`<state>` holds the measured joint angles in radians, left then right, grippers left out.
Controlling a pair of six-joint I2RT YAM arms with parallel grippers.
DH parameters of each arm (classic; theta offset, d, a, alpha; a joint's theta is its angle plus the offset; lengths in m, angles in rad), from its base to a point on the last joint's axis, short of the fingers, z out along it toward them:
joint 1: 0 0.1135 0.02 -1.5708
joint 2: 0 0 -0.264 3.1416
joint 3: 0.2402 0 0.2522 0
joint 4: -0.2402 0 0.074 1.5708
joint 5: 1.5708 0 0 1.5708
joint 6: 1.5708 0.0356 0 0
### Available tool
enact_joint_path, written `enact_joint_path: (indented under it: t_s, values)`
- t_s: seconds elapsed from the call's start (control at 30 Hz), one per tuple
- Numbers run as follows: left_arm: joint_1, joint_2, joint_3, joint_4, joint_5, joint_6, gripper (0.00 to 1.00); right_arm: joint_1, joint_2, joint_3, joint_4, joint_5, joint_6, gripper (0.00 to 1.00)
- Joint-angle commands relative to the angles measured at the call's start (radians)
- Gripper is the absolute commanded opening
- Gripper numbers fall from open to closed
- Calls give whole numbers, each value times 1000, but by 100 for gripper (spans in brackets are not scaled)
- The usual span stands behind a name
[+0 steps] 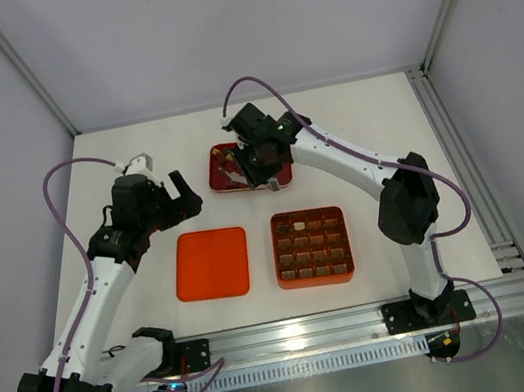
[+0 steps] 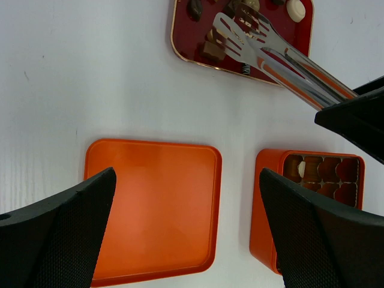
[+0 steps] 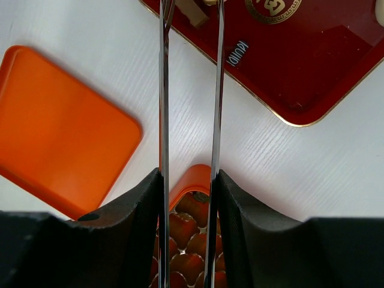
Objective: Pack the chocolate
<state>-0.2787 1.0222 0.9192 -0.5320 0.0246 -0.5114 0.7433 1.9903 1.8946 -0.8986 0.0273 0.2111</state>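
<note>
Chocolate pieces (image 2: 213, 51), brown, tan and cream, lie in a red tray (image 1: 282, 181) at the back of the table. My right gripper (image 3: 189, 204) is shut on metal tweezers (image 3: 163, 90). Their slotted tips (image 2: 237, 33) hang over the tray's pieces, and a tan piece (image 3: 191, 13) shows between the two blades. The orange gridded box (image 1: 312, 246) stands in front of the tray, with a cream piece (image 1: 299, 222) in the back row's second cell from the left. My left gripper (image 2: 186, 234) is open and holds nothing, above the flat orange lid (image 2: 153, 210).
The lid (image 1: 212, 263) lies just left of the box with a narrow gap between them. Grey walls and metal rails enclose the white table.
</note>
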Motion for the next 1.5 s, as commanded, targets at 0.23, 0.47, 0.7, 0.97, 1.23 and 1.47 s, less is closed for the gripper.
enact_joint_path:
  t_s: [0.23,0.47,0.7,0.97,1.23,1.47]
  values:
    - [3,1,1,17,8,16,100,22,5,21,9,-13,-32,43]
    - [3,-1,1,17,8,17,100,25,30,15,-2,-4,-44,42]
    - [3,1,1,17,6,17,100,30,41,15,-5,5,-49,42]
    - [3,-1,1,17,6,17,100,31,59,21,-13,16,-50,39]
    - [3,1,1,17,6,17,100,28,76,38,-22,26,-53,38]
    - [3,1,1,17,6,17,100,28,53,44,-20,39,-44,34]
